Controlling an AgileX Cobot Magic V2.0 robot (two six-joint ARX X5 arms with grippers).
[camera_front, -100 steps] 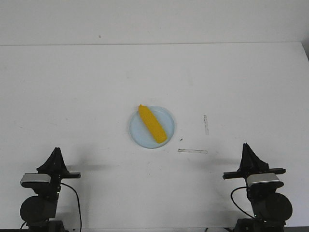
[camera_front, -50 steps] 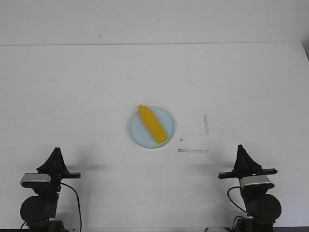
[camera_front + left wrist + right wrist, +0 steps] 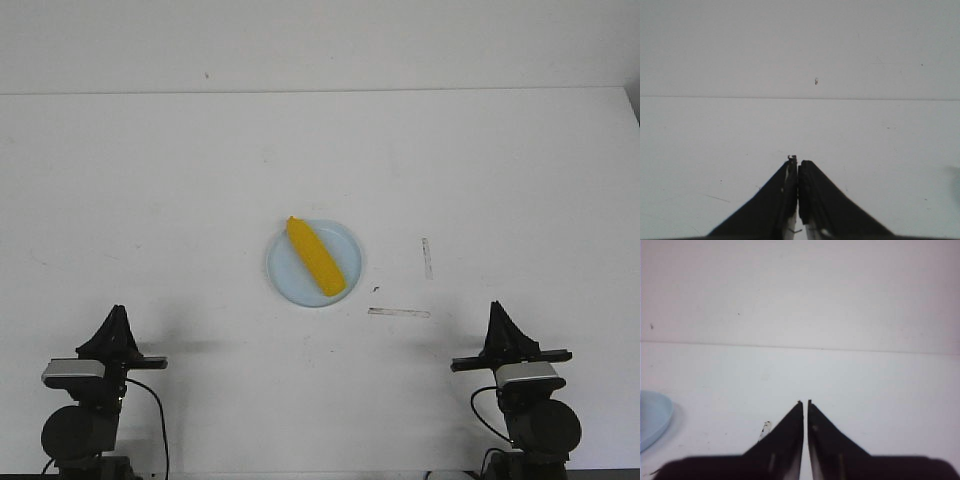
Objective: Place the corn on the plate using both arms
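The yellow corn (image 3: 316, 256) lies diagonally on the pale blue plate (image 3: 345, 250) in the middle of the white table. My left gripper (image 3: 118, 312) is at the near left, shut and empty, well away from the plate; in its wrist view (image 3: 798, 161) the jaws are pressed together over bare table. My right gripper (image 3: 497, 307) is at the near right, shut and empty; in its wrist view (image 3: 805, 402) the jaws are together, and the plate's edge (image 3: 652, 419) shows at one side. The corn is out of both wrist views.
Two strips of pale tape lie on the table right of the plate, one upright (image 3: 427, 257) and one flat (image 3: 399, 312). One strip shows by the right fingers (image 3: 766, 427). The table's far edge (image 3: 320, 92) meets a white wall.
The right arm has come down a little and shifted slightly left, then nearly settled. The left arm, corn and plate have not moved.
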